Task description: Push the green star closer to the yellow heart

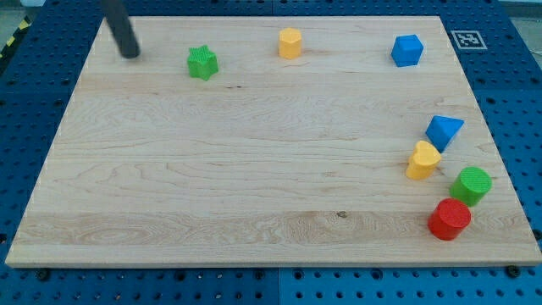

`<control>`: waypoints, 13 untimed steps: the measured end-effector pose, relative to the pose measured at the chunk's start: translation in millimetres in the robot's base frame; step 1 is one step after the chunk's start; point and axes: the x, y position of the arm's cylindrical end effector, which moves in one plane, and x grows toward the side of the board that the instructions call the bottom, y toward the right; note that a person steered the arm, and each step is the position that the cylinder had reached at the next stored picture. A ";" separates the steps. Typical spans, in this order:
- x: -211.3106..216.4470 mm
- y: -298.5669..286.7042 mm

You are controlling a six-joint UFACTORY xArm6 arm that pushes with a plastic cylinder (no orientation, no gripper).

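no brand or readable writing shows anywhere; the only mark is a black-and-white square tag [463, 39] w/ a pattern, fixed just off the top right corner of the tabletop [254, 178], a pale wooden board lying on a blue perforated surface [508, 93].

the arm has no hand, so there is no wide or narrow state to tell; it ends in a straight dark rod, and my tip [131, 56] stands on the wood near the view's top left corner. the small green plastic star block [202, 63] lies to the view's right of my tip, at about the same height in the view, near but apart, w/ bare wood between them.

the yellow heart-shaped plastic block [423, 160] is far from the star, near the right edge and lower in the view. the blue triangular block [445, 131] sits just above it and to the right, very close; if they touch i cannot tell. the green cylinder block [471, 185] is just to the lower right of the heart, and the red cylinder block [449, 219] is below that, very close to it.

along the top, a yellow block w/ several flat sides [290, 42] stands to the right of the star, well apart. a blue cube block [406, 50] is further right, near the top right corner.
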 end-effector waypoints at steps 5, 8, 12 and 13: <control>40.5 95.4; 191.2 341.7; 221.5 273.1; 232.2 336.9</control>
